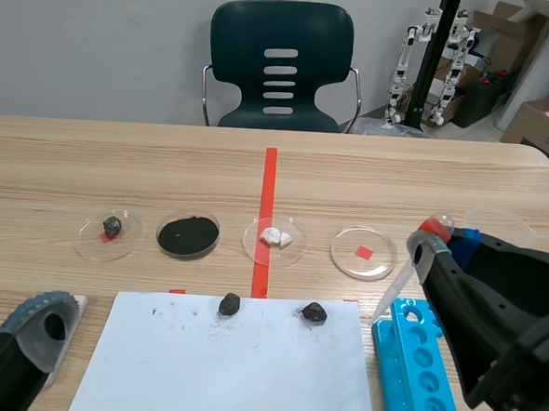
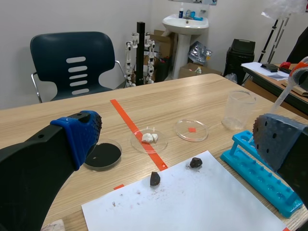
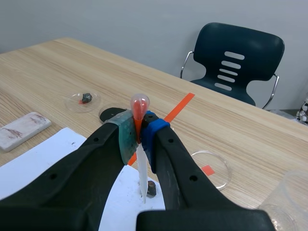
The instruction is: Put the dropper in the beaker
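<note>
I have the right gripper clenched on the dropper, the pads pinching it just below its red bulb, so the bulb stands above the fingers and the white tube hangs below them. From the scene view the dropper is tilted, bulb up and tip slanting down toward 7 o'clock, with the tip just beside the far end of the blue rack; I cannot tell whether it touches. The beaker stands upright on the table at about 2 o'clock from that gripper, near it but apart from the dropper. The left gripper hangs released, fingers wide apart and nothing between them, low at the table's 7 o'clock corner, near a white block. A row of four dishes runs off at 9 o'clock from the right gripper: first a clear dish over a red square mark, then a dish of white lumps sitting on the red tape line, then a dish filled black, and farthest a dish with a dark stone. At 6 o'clock from that row lies a sheet of paper, with two dark stones resting near its far edge, one at each side of the tape line. A dark chair stands at 12 o'clock behind the table.
</note>
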